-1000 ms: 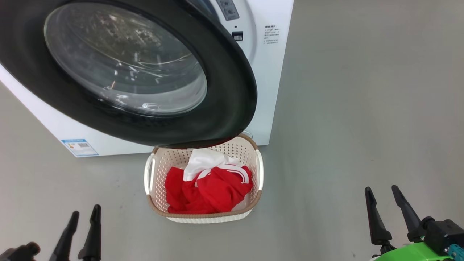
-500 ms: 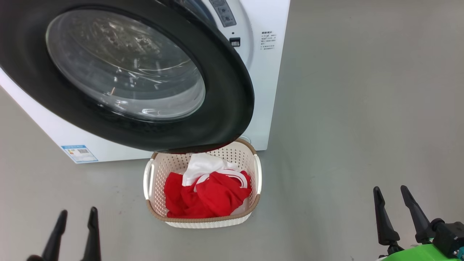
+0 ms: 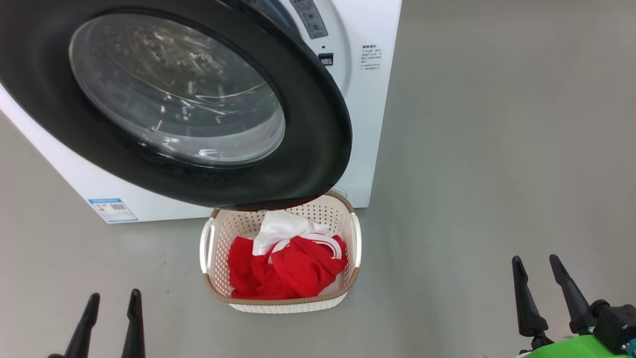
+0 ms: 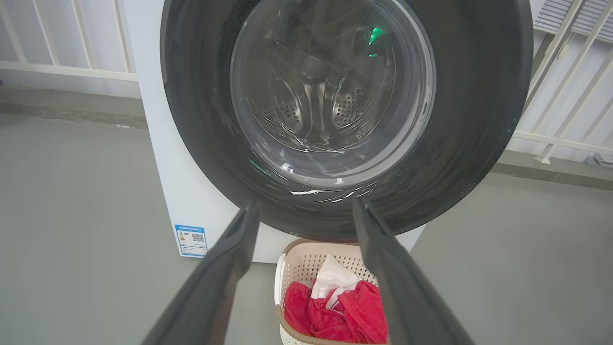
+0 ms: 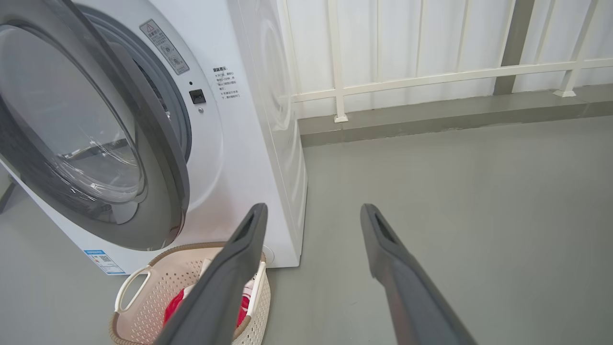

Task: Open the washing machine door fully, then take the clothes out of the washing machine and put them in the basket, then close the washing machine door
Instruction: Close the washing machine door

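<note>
The washing machine (image 3: 365, 124) stands white at the back. Its door (image 3: 318, 149), with a black rim and a glass bowl, hangs ajar at an angle to the front and overhangs the basket's far edge. The basket (image 3: 355, 243) sits on the floor in front, holding the red and white clothes (image 3: 290, 266). My left gripper (image 3: 114, 296) is open at the lower left, short of the basket. My right gripper (image 3: 535, 258) is open at the lower right, well right of it. In the left wrist view my open gripper (image 4: 306, 203) faces the door (image 4: 469, 120), with the basket (image 4: 301, 258) and clothes (image 4: 345, 311) below.
Bare grey floor (image 3: 497, 174) stretches to the right of the machine. A white railing (image 5: 431, 76) on a low kerb runs behind it. From the right wrist, my open gripper (image 5: 314, 207) points past the machine's corner (image 5: 287, 191), with the basket (image 5: 143, 297) at lower left.
The head view has shifted slightly. My left gripper sits lower in it and my right gripper a little further right. Door, basket and clothes stay as they were.
</note>
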